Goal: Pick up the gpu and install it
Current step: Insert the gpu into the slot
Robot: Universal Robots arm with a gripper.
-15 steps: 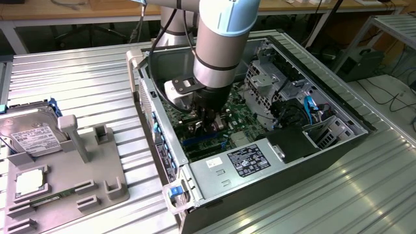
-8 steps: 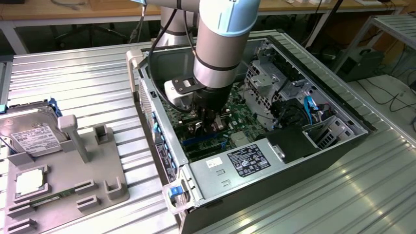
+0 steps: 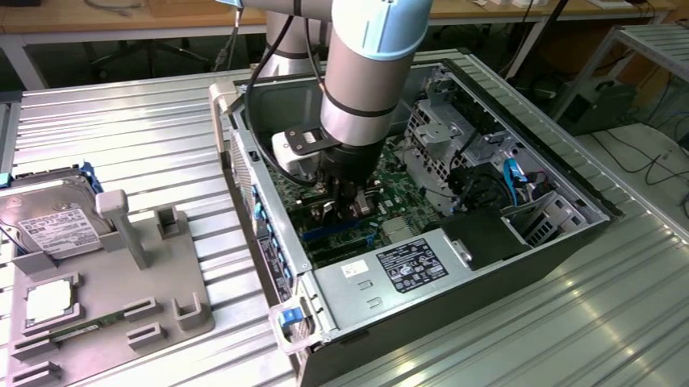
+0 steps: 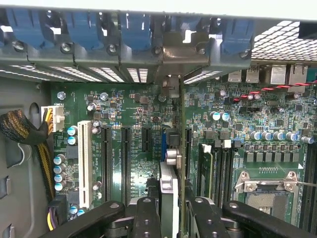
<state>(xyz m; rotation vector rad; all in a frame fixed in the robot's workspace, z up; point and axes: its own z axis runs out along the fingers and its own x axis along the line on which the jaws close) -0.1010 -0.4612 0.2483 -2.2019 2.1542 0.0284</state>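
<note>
Reaching down into the open computer case (image 3: 258, 189), which lies on its side across the slatted metal bench (image 3: 129, 137), the arm has its gripper (image 3: 347, 200) just above the motherboard (image 4: 124, 104). From the wrist camera the black fingers (image 4: 148, 213) are closed on the gpu (image 4: 169, 188), one on each face. The card stands on edge along one of the long expansion slots, and its silver bracket (image 4: 183, 52) sits at the rear slot openings under the row of blue clips (image 4: 79, 25).

So the pick-up looks done, and the card is lined up where it belongs. I cannot tell whether its edge connector is pressed fully home, and the grip has not been let go. I would call the install near its end but not finished.

Near the bench edge on the exterior view's left, a grey holder (image 3: 161, 274) carries the hard drive (image 3: 48, 222), well apart from the case.
</note>
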